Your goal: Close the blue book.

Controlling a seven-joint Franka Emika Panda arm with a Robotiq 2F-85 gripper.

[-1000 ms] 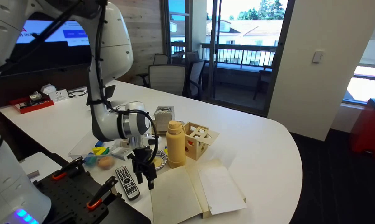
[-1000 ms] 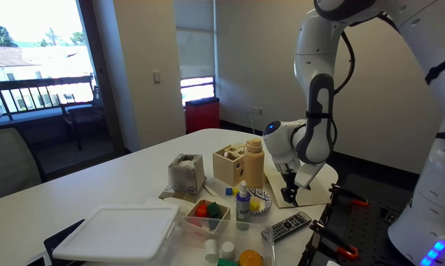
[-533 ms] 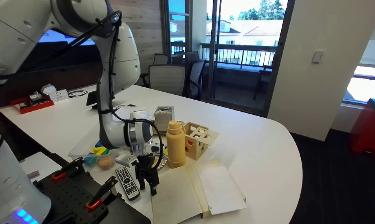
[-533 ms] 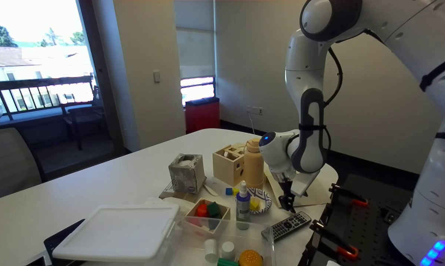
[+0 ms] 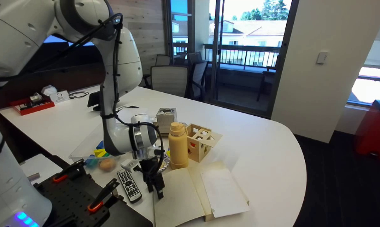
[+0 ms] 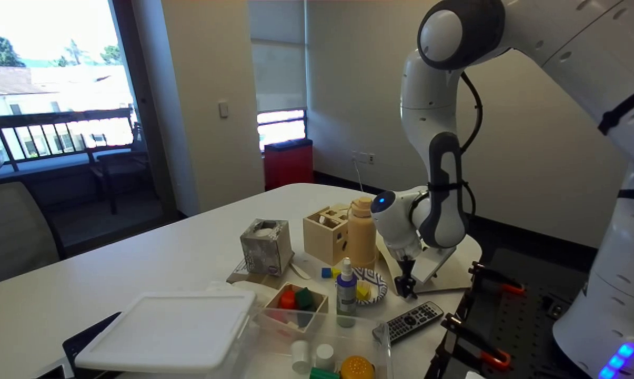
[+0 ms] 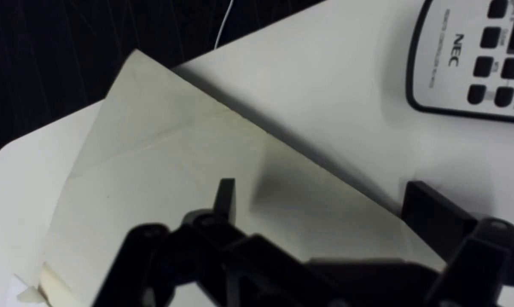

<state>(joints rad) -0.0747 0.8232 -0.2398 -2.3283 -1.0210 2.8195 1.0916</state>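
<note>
The book (image 5: 177,195) lies open on the table, cream inner side up, and also shows in an exterior view (image 6: 459,273) and the wrist view (image 7: 154,140). Its dark blue cover is hidden underneath. A loose white paper (image 5: 223,192) lies on its far half. My gripper (image 5: 155,193) is low at the edge of the half nearer the robot. In the wrist view the gripper (image 7: 318,200) is open. One finger (image 7: 226,196) is over the cream surface; the other finger (image 7: 431,217) is at the book's edge, and I cannot tell whether it touches. A shadow runs along that edge.
A tan bottle (image 5: 178,151) stands at the book's corner, with a wooden shape box (image 5: 197,151) behind. A remote control (image 5: 129,186) lies beside the gripper. A patterned plate (image 6: 383,289) and spray bottle (image 6: 346,295) are close by. Clamps (image 6: 472,337) edge the robot's base board.
My gripper has come down, then shifted from beside the remote onto the book's edge. A dark strip now shows along that edge in an exterior view.
</note>
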